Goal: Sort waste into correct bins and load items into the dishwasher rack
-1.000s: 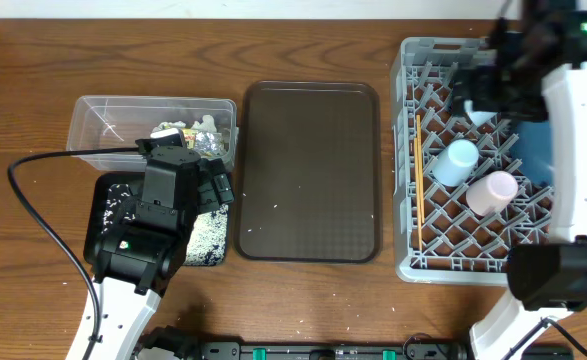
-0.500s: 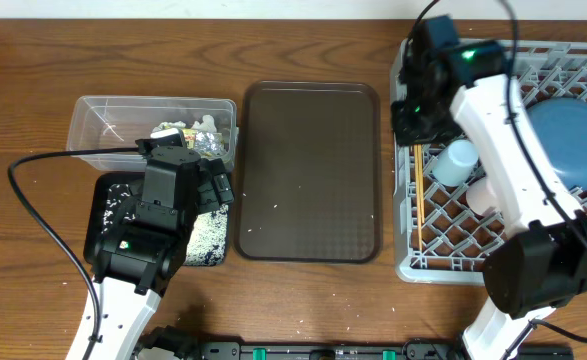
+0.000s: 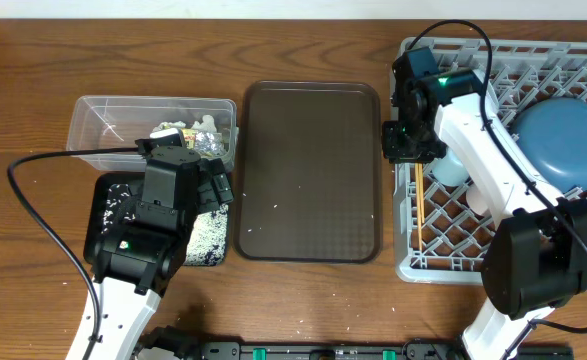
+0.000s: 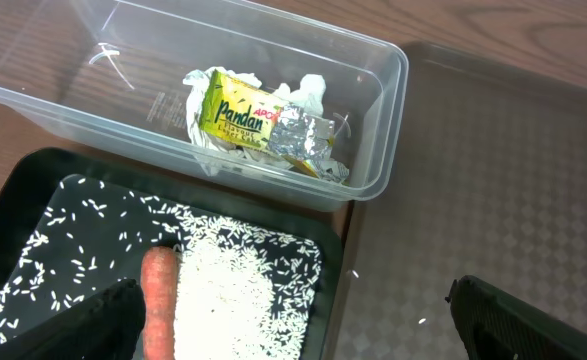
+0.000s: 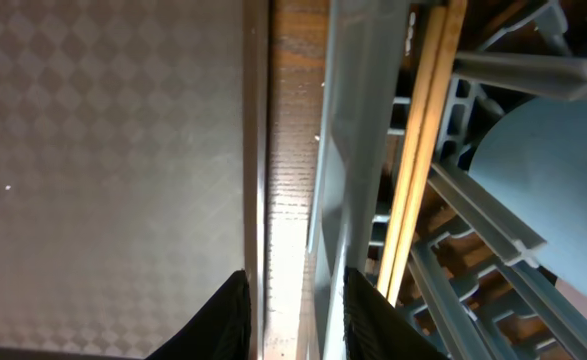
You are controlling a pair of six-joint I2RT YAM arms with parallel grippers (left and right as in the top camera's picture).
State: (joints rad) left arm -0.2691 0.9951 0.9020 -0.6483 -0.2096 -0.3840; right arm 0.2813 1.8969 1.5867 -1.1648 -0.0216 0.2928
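Note:
My left gripper is open and empty over the right end of the black tray, where a carrot and white rice lie. Behind it, the clear tub holds a yellow-green wrapper and a tissue. My right gripper hangs over the left wall of the dishwasher rack. Its jaws are narrowed, still apart, and grip nothing. In the rack lie chopsticks, a light-blue cup and a blue plate.
A flat brown tray lies between the bins and the rack, with a few stray rice grains on it. A narrow strip of wooden table separates it from the rack wall. A black cable loops left of my left arm.
My right arm has swung from the rack's back middle to its left wall, and its jaws have narrowed. The left arm has not moved.

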